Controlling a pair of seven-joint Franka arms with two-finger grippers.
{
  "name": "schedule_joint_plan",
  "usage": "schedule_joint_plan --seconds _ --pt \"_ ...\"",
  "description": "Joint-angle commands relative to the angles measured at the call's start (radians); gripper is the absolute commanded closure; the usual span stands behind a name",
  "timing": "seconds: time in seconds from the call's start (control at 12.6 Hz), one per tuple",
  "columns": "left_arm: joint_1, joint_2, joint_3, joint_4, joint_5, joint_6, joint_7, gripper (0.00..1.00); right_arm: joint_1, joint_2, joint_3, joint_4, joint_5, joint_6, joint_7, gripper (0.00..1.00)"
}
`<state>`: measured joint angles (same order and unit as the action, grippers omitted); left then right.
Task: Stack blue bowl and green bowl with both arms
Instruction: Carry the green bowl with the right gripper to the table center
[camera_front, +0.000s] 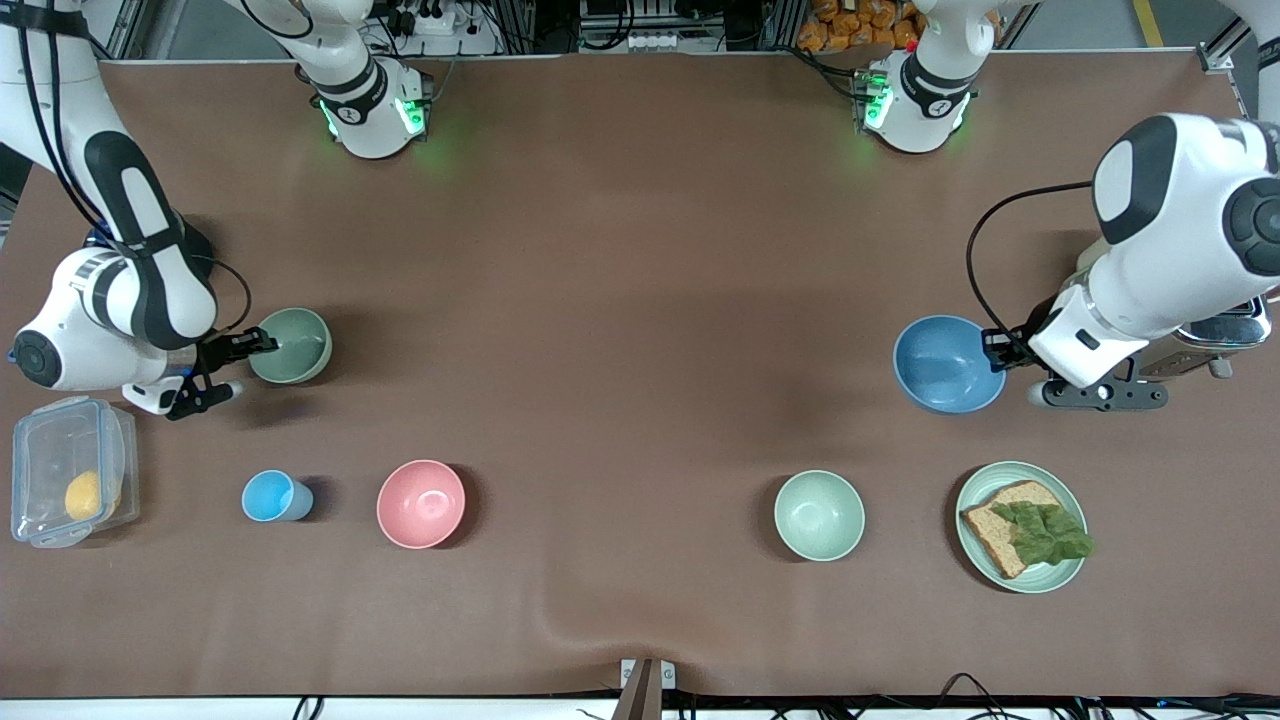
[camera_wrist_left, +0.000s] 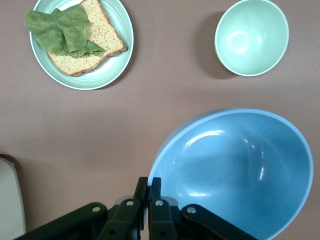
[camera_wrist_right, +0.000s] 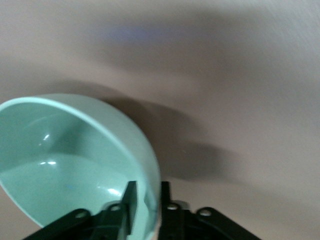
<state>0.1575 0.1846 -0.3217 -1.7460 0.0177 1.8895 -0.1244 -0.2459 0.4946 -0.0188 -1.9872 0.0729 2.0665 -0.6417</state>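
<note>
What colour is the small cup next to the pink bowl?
Light blue. The cup shows best in the front view, standing beside the pink bowl.

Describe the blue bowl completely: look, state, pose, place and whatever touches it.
The blue bowl is round, glossy medium blue, plastic-looking, with a thin paler rim, and empty. It is toward the left arm's end of the table, farther from the front camera than the mint bowl and the plate with bread. The left gripper is shut on its rim, one finger inside and one outside. In the left wrist view it appears tilted; it has been lifted off the table.
</note>
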Motion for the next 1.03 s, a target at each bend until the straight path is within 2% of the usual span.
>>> schedule_joint_plan --seconds 0.0,0.4,0.63,0.79,0.95 --pt "0.005 -0.004 -0.016 0.032 -0.002 -0.041 -0.018 1.00 0.034 -0.043 0.019 -0.001 0.019 -0.003 -0.015 1.00" --pt "0.008 -0.017 -0.033 0.046 -0.002 -0.049 -0.018 1.00 0.176 -0.071 0.020 0.047 0.085 -0.011 0.048 1.00" --pt "0.010 -0.040 -0.033 0.054 -0.002 -0.069 -0.017 1.00 0.379 -0.091 0.026 0.053 0.111 -0.002 0.396 1.00" --pt "0.010 -0.042 -0.033 0.065 -0.002 -0.079 -0.017 1.00 0.508 -0.074 0.025 0.118 0.197 -0.006 0.636 1.00" --pt "0.008 -0.042 -0.033 0.075 -0.004 -0.086 -0.018 1.00 0.649 0.002 0.025 0.209 0.220 0.012 0.929 1.00"
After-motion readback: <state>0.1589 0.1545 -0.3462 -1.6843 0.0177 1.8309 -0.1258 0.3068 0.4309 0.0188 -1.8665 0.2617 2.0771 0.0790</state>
